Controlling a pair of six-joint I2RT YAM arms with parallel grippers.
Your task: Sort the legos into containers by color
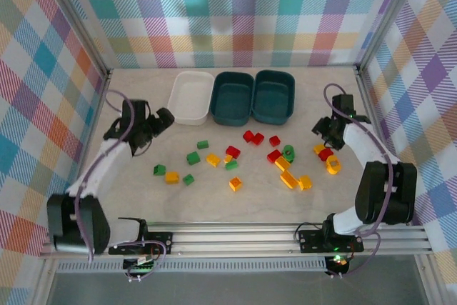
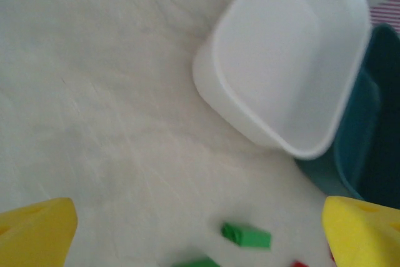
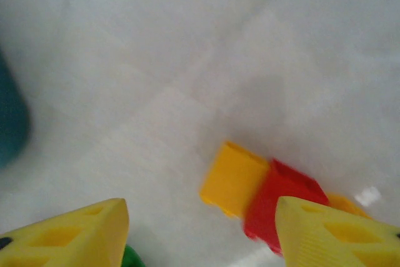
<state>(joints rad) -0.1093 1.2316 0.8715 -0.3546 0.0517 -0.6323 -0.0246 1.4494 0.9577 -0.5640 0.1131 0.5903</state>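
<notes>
Red, green and orange legos lie scattered over the middle of the table, among them a red pair (image 1: 253,137) and a green brick (image 1: 193,157). At the back stand the containers: a white tub (image 1: 191,96) and two teal tubs (image 1: 233,98) (image 1: 274,96), none with a lego showing inside. My left gripper (image 1: 158,125) (image 2: 200,236) is open and holds nothing; it hovers near the white tub (image 2: 281,60) with a green lego (image 2: 247,236) below it. My right gripper (image 1: 325,136) (image 3: 203,236) is open over an orange lego (image 3: 234,176) that touches a red one (image 3: 281,201).
Checked walls close in the table on three sides, and a metal rail runs along its near edge. A teal tub's edge (image 2: 369,142) shows beside the white one. Bare tabletop (image 1: 128,191) lies to the left of the bricks. A yellow ring-shaped piece (image 1: 333,166) lies near the right arm.
</notes>
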